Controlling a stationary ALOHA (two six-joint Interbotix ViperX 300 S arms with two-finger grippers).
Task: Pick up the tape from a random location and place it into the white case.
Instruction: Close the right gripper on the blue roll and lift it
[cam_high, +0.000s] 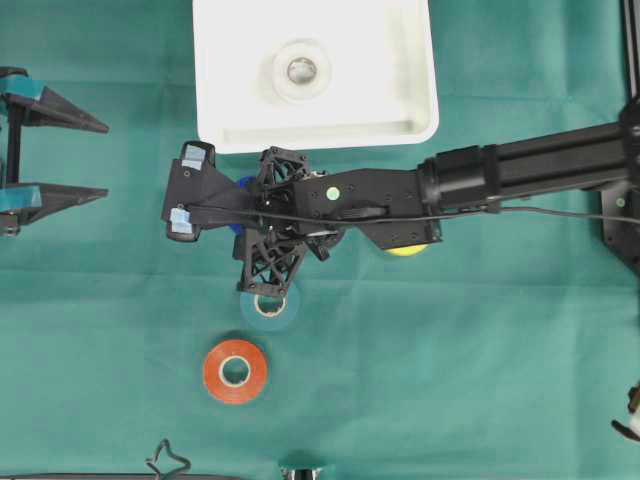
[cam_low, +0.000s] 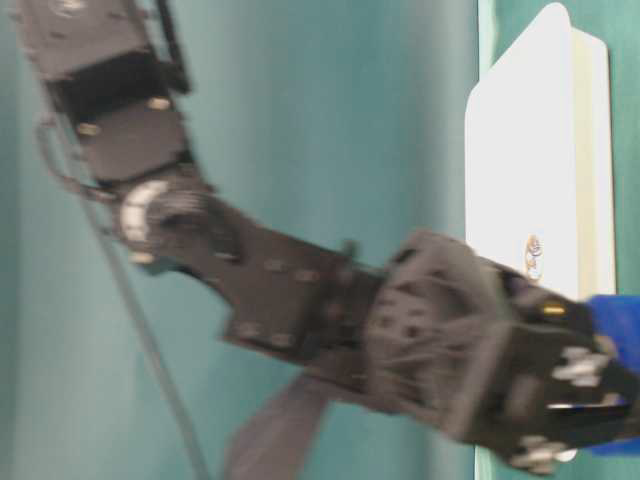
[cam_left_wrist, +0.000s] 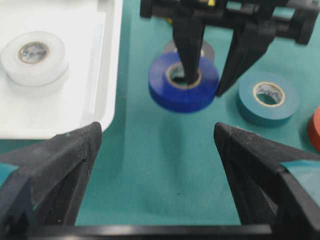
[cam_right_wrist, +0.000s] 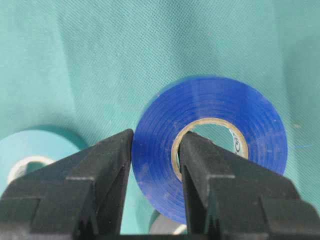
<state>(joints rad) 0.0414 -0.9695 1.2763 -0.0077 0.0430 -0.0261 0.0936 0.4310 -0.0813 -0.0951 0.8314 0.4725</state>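
- Right wrist view: the right gripper (cam_right_wrist: 155, 165) pinches the blue tape (cam_right_wrist: 210, 145), one finger through its core.
- Overhead: its arm hides the roll; white case (cam_high: 420, 125) just beyond.
- Left gripper (cam_high: 60, 155) gapes wide, far left.

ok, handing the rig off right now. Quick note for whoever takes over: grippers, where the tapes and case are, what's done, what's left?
Right gripper: shut on the blue tape roll, one finger through its core, one outside the wall.
Left gripper: open, empty, parked at the left edge.
White rectangular plastic case: top centre, one white tape roll already inside.
On the green cloth: teal tape roll, orange tape roll; a yellow object shows under the right arm.
Left: carry the blue roll over the case rim and release.
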